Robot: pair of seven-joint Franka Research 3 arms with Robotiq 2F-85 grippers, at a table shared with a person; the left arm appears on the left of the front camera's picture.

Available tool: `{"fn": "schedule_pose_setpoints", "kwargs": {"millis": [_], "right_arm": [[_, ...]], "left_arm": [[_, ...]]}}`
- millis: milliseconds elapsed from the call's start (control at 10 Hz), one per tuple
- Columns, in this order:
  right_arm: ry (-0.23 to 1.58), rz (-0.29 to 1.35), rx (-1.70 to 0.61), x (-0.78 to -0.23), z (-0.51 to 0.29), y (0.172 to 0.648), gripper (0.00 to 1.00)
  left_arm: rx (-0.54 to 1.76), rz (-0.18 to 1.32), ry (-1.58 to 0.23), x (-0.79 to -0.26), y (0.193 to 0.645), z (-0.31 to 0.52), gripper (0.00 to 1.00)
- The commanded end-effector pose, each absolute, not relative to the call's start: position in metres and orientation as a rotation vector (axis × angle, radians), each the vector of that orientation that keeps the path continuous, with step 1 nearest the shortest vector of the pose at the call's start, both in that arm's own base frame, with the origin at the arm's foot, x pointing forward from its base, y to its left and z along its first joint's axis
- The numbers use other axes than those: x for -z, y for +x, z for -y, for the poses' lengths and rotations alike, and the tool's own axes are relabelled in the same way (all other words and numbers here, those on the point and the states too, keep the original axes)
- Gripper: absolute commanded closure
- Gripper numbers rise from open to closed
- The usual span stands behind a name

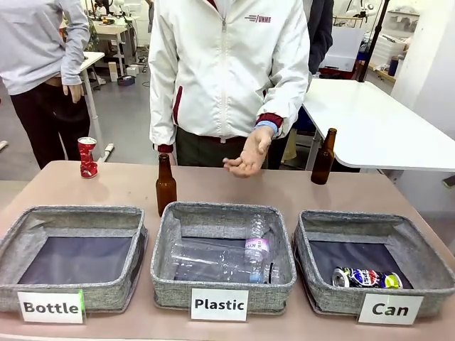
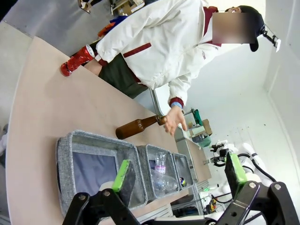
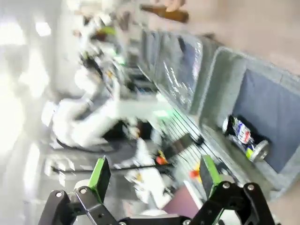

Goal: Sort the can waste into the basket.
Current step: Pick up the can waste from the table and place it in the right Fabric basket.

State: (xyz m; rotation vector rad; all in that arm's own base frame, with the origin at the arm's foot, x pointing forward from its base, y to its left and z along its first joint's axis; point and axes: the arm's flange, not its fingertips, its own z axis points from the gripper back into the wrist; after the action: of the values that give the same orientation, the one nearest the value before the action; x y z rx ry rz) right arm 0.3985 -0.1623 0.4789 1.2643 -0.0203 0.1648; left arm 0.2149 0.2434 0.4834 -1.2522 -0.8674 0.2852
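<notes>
On the desk [image 1: 284, 188], the basket [image 1: 428, 250] labelled "Can" is seen at 4 o'clock; the blue-silver can [image 1: 366, 278] is already laid inside it, so half the sorting is judged done; the red can [image 1: 87, 157] is left standing at 10 o'clock, well apart; the left gripper [image 2: 179, 168] and right gripper [image 3: 154, 172] are held clear of the desk, fingers spread wide, nothing pinched.

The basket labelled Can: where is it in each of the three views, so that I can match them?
Front view: Can basket at lower right, crushed can inside.
Left wrist view: lower middle, farthest of three baskets.
Right wrist view: right side, the nearest basket.
Shared landmark: clear plastic bottle in the middle basket beside it.
</notes>
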Motion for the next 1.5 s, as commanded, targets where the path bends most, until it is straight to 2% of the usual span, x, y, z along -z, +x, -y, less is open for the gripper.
{"fn": "schedule_pose_setpoints", "kwargs": {"millis": [0, 1400], "right_arm": [[1.167, -0.004, -0.305, -0.4844, 0.1491, 0.3974, 0.0], [1.167, -0.004, -0.305, -0.4844, 0.1491, 0.3974, 0.0]], "left_arm": [[-0.267, 0.895, -1.26, -0.4842, 0.2159, -0.2441, 0.0], [-0.267, 0.895, -1.26, -0.4842, 0.2159, -0.2441, 0.0]]}}
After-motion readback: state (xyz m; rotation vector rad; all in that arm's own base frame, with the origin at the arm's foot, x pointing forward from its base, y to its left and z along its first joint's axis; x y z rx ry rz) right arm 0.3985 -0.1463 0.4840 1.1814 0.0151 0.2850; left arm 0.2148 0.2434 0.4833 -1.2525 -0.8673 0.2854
